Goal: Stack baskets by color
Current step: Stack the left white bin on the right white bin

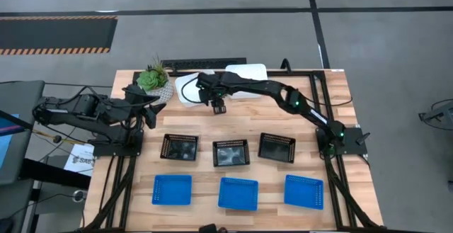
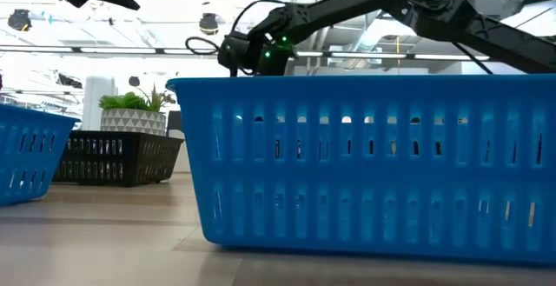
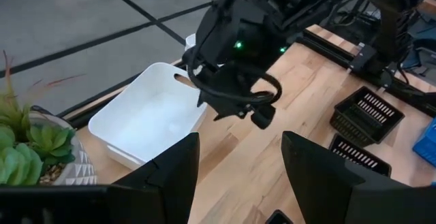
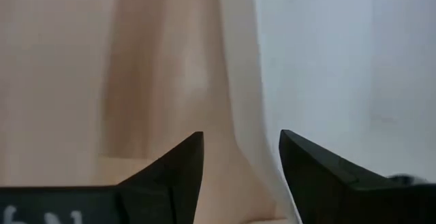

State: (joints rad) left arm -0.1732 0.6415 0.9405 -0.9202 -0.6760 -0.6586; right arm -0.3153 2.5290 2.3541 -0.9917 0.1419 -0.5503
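High view: the right end effector (image 1: 219,108) is seen hanging just beside the near edge of the white baskets (image 1: 195,89) at the table's (image 1: 354,190) far side, with a second white shape (image 1: 246,72) partly covered by the arm. Three black baskets (image 1: 231,152) lie in a middle row and three blue baskets (image 1: 238,193) in the near row, all well apart and unstacked. The left end effector (image 1: 147,112) is parked beside the potted plant (image 1: 153,79).

Low view: most of the picture is filled by a blue basket (image 2: 373,164); nothing of the grasp is shown.

Left wrist view: the left fingers (image 3: 170,173) are seen spread and empty; the right end effector (image 3: 253,108) is poised over the white basket's rim (image 3: 194,105).

Right wrist view: the right fingers (image 4: 184,163) are parted, nothing is held, and the white rim (image 4: 242,94) runs between them. If closed off-centre, the thin rim could be missed or the basket tipped and pushed into the plant.
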